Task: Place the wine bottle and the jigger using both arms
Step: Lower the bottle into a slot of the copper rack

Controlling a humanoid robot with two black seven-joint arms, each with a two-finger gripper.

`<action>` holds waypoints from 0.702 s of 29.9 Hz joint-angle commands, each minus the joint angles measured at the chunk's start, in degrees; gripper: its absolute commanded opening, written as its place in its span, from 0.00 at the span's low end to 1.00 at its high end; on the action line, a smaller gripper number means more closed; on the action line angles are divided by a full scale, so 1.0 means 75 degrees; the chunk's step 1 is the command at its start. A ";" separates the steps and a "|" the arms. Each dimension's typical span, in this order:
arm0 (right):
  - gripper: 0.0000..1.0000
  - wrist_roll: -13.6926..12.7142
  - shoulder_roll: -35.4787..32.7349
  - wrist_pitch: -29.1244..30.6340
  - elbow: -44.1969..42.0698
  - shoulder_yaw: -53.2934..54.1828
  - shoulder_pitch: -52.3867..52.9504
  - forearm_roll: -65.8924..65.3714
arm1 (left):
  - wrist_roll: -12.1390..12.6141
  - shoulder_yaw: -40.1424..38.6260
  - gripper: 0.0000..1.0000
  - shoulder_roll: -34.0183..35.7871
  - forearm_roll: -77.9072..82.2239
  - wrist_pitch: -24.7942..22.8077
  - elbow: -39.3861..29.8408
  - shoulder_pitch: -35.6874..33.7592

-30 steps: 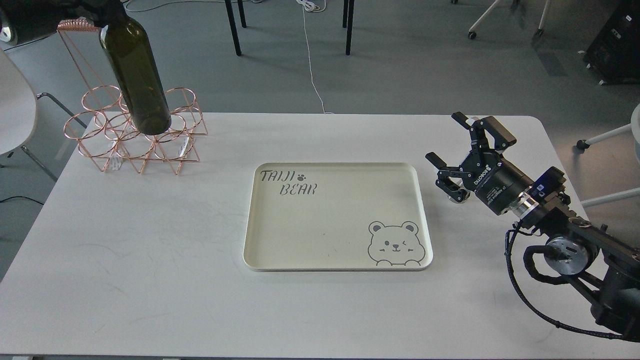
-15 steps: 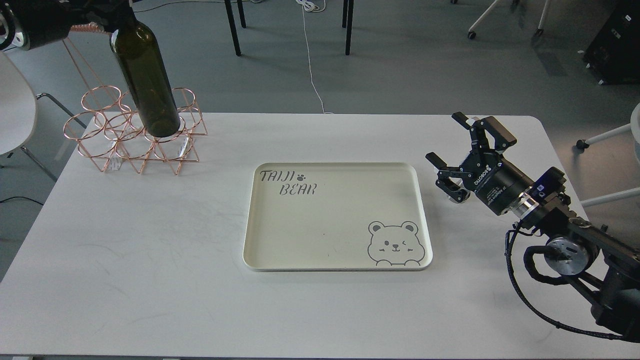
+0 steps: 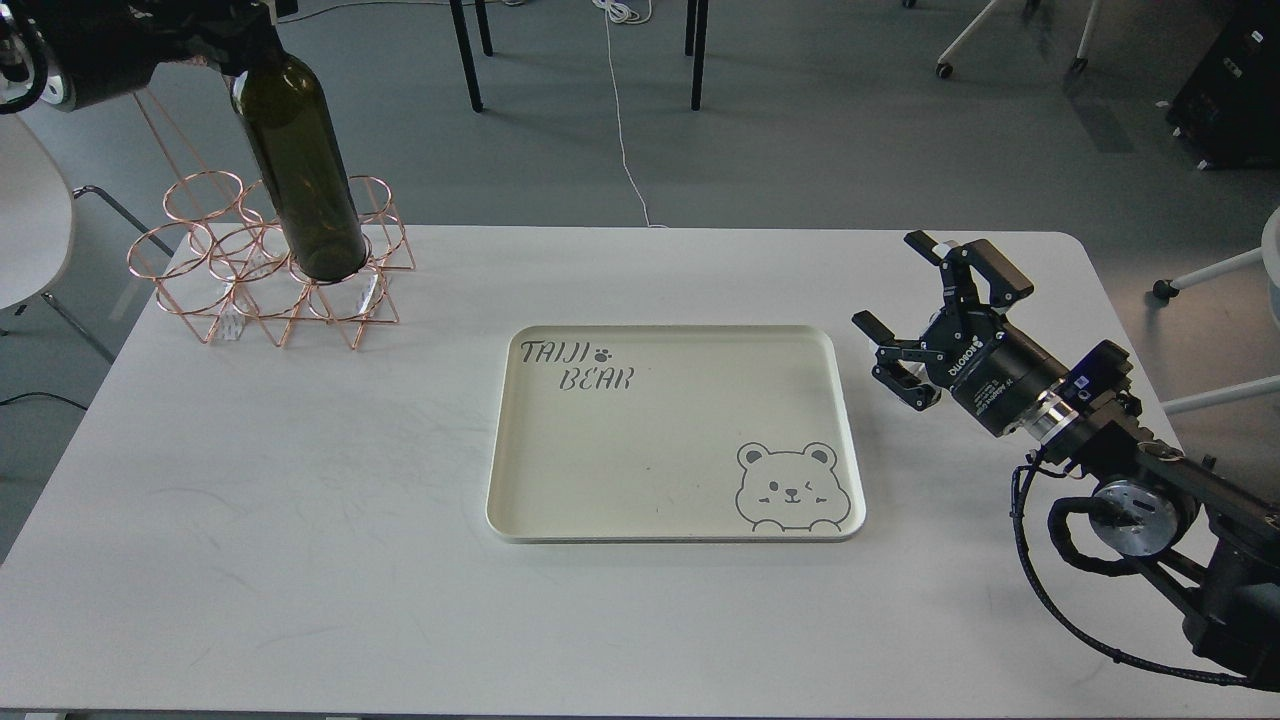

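The wine bottle (image 3: 305, 170), dark olive-green, hangs tilted in the air over the copper wire rack (image 3: 215, 285) at the table's far left. My left gripper (image 3: 240, 25) is at the top left edge, closed around the bottle's neck, which it hides. My right gripper (image 3: 905, 320) is open just right of the cream tray (image 3: 680, 460), fingers spread and pointing left, low over the table. The jigger does not show; the right gripper's fingers cover the spot beneath them.
The tray, printed with a bear and "TAIJI BEAR", lies in the middle of the white table (image 3: 300, 520). A white chair (image 3: 30, 220) stands off the left edge. Chair and table legs stand on the floor beyond.
The bottle has moved right and slightly lower, over the rack's right side. My right gripper has dipped a little, and the shiny bit seen beneath its fingers no longer shows.
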 commanded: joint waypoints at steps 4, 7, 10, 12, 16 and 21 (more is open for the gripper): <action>0.99 0.0000 0.0010 0.0000 -0.0001 -0.0001 -0.0008 0.0000 | -0.0004 0.0065 0.10 -0.0012 -0.0019 0.0167 0.0011 0.0042; 0.99 0.0000 0.0010 0.0000 -0.0001 -0.0001 -0.0031 0.0000 | -0.0004 0.0135 0.10 -0.0012 -0.0019 0.0249 0.0128 0.0170; 0.99 0.0000 0.0010 0.0000 -0.0001 -0.0001 -0.0078 0.0000 | -0.0004 0.0182 0.11 -0.0094 -0.0019 0.0390 0.0210 0.0217; 0.99 0.0000 0.0010 0.0000 -0.0001 -0.0001 -0.0090 0.0000 | -0.0004 0.0217 0.11 -0.0199 -0.0019 0.0449 0.0385 0.0276; 0.99 0.0000 -0.0002 0.0000 -0.0001 0.0011 -0.0090 0.0000 | -0.0004 0.0229 0.12 -0.0281 -0.0019 0.0577 0.0690 0.0335; 0.99 0.0000 -0.0002 0.0000 -0.0001 0.0011 -0.0160 0.0000 | -0.0004 0.0229 0.13 -0.0375 -0.0007 0.0636 0.0866 0.0440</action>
